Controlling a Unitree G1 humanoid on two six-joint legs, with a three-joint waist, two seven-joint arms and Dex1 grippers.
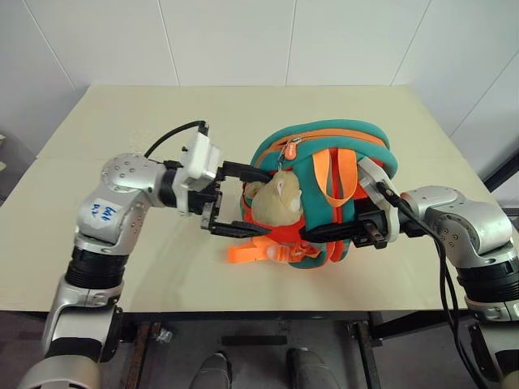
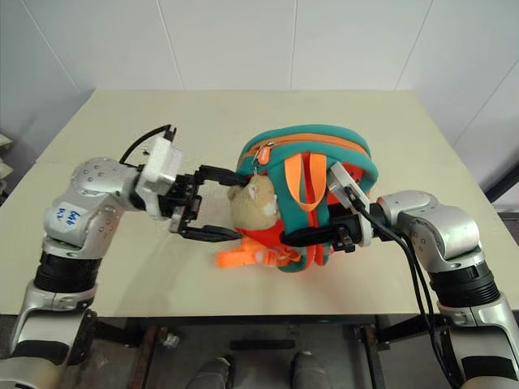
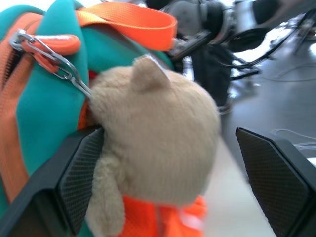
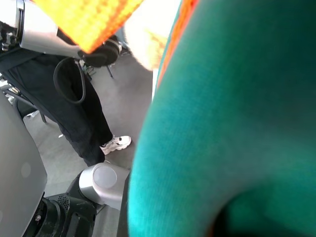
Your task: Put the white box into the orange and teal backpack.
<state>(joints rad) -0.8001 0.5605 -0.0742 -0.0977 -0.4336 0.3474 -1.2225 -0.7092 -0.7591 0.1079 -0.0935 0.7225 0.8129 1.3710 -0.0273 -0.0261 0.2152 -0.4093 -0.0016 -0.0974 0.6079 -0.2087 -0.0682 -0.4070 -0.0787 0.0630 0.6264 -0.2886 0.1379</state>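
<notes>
Grippers first: the left gripper (image 1: 237, 198), two black fingers on a silver arm, stands spread wide and level at the near left side of the bag, one finger above and one below, with nothing held; in the left wrist view one mesh-faced pad (image 3: 81, 180) lies against the tan plush animal toy (image 3: 155, 148) and the other stands apart from it. The right gripper (image 1: 312, 233), also black-fingered, is pinched narrow on the near lower edge of the small rounded orange and teal backpack (image 1: 324, 142), its teal fabric crowding the right wrist view. The backpack rests on the pale cream rectangular table (image 1: 122, 121), between the two arms, straps upward, orange webbing loops (image 1: 336, 174) on top, an orange buckle strap (image 1: 251, 253) trailing toward the table's near edge. The plush toy hangs from a zipper pull on the bag's left face. A person's dark trouser leg and white shoe (image 4: 116, 143) stand on the floor beyond.
</notes>
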